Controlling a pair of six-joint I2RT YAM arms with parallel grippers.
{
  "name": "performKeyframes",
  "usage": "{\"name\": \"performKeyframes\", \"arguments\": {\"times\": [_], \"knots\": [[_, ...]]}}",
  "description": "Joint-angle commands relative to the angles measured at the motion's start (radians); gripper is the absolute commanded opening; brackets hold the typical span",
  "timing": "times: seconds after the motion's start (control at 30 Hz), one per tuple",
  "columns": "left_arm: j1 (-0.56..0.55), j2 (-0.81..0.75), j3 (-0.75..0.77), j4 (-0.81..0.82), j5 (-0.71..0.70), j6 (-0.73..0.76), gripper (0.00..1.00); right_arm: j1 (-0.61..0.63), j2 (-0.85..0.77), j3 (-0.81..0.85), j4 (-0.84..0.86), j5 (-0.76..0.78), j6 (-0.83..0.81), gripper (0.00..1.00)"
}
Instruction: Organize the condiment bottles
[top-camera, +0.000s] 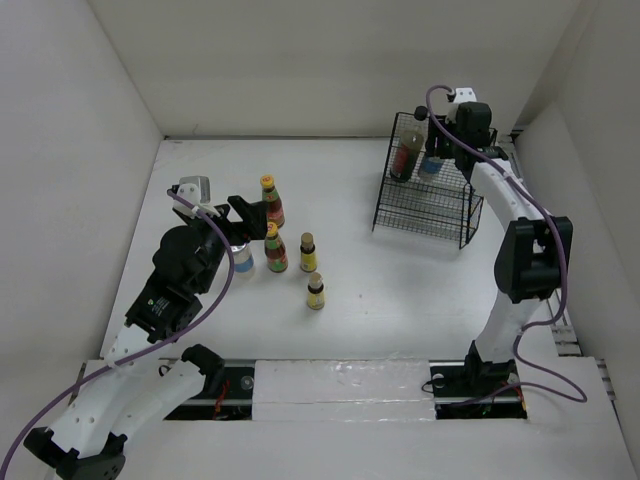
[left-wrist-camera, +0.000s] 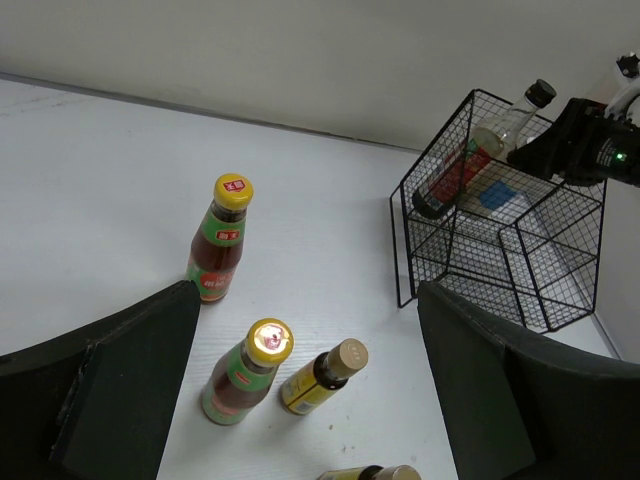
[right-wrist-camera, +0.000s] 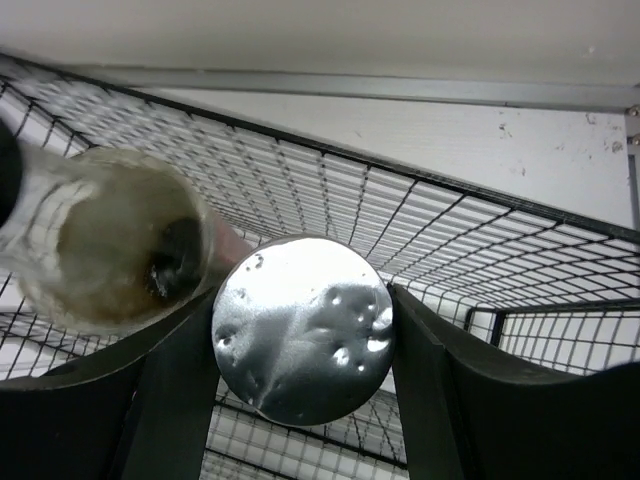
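Note:
My left gripper (top-camera: 250, 222) is open and empty; in the left wrist view (left-wrist-camera: 310, 400) its fingers stand wide on either side of the bottles below. Two red-sauce yellow-capped bottles (top-camera: 271, 200) (top-camera: 275, 249) and two small yellow tan-capped bottles (top-camera: 308, 252) (top-camera: 316, 291) stand mid-table. A blue-label jar (top-camera: 242, 259) stands under the left gripper. My right gripper (top-camera: 438, 150) is inside the black wire basket (top-camera: 445, 215), shut on a silver-lidded jar (right-wrist-camera: 303, 343). The tall dark bottle (top-camera: 406, 153) leans in the basket beside it (right-wrist-camera: 110, 240).
The basket stands at the back right near the white side wall and shows in the left wrist view (left-wrist-camera: 560, 300). White walls close the table on three sides. The arm bases sit at the near edge.

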Motion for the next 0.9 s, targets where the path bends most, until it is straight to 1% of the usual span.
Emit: {"name": "performKeyframes", "arguments": {"times": [0.0, 0.03, 0.2, 0.23, 0.33, 0.37, 0.5, 0.57, 0.63, 0.67, 0.7, 0.73, 0.77, 0.8, 0.83, 0.87], "knots": [[0.001, -0.005, 0.022, 0.051, -0.010, 0.015, 0.86, 0.000, 0.003, 0.036, 0.047, 0.015, 0.017, 0.52], [0.001, -0.005, 0.022, 0.051, -0.010, 0.015, 0.86, 0.000, 0.004, 0.036, 0.038, 0.015, 0.017, 0.52], [0.001, -0.005, 0.022, 0.051, -0.010, 0.015, 0.86, 0.000, 0.002, 0.027, 0.038, 0.015, 0.026, 0.61], [0.001, -0.005, 0.022, 0.051, -0.010, 0.015, 0.86, 0.000, 0.002, 0.027, 0.038, 0.015, 0.026, 0.67], [0.001, -0.005, 0.022, 0.051, -0.010, 0.015, 0.86, 0.009, -0.044, 0.027, 0.038, 0.039, 0.026, 0.77], [0.001, -0.005, 0.022, 0.051, -0.010, 0.015, 0.86, 0.009, -0.073, 0.027, 0.038, 0.048, 0.026, 0.79], [0.001, -0.005, 0.022, 0.051, -0.032, 0.015, 0.86, 0.030, -0.151, 0.027, 0.038, 0.061, 0.026, 0.81], [0.001, -0.015, 0.022, 0.051, -0.041, 0.006, 0.86, 0.040, -0.191, 0.007, 0.049, 0.072, 0.026, 0.81], [0.001, -0.026, 0.013, 0.041, -0.067, 0.006, 0.86, 0.061, -0.252, -0.016, 0.075, 0.072, 0.004, 0.79], [0.001, -0.035, 0.013, 0.041, -0.091, -0.006, 0.86, 0.090, -0.274, -0.034, 0.092, 0.052, 0.004, 0.77], [0.001, -0.048, 0.013, 0.041, -0.107, -0.016, 0.86, 0.109, -0.314, -0.074, 0.109, 0.033, -0.009, 0.71], [0.001, -0.057, 0.013, 0.041, -0.124, -0.016, 0.86, 0.130, -0.331, -0.094, 0.138, 0.007, -0.023, 0.64], [0.001, -0.057, 0.013, 0.041, -0.166, -0.031, 0.86, 0.180, -0.345, -0.114, 0.153, -0.064, -0.023, 0.54], [0.001, -0.074, 0.013, 0.041, -0.190, -0.031, 0.86, 0.210, -0.354, -0.161, 0.173, -0.106, -0.023, 0.20], [0.001, -0.095, 0.004, 0.029, -0.217, -0.057, 0.86, 0.243, -0.354, -0.187, 0.196, -0.150, -0.023, 0.11], [0.001, -0.106, 0.004, 0.020, -0.269, -0.057, 0.86, 0.279, -0.354, -0.207, 0.243, -0.202, -0.023, 0.08]]}}
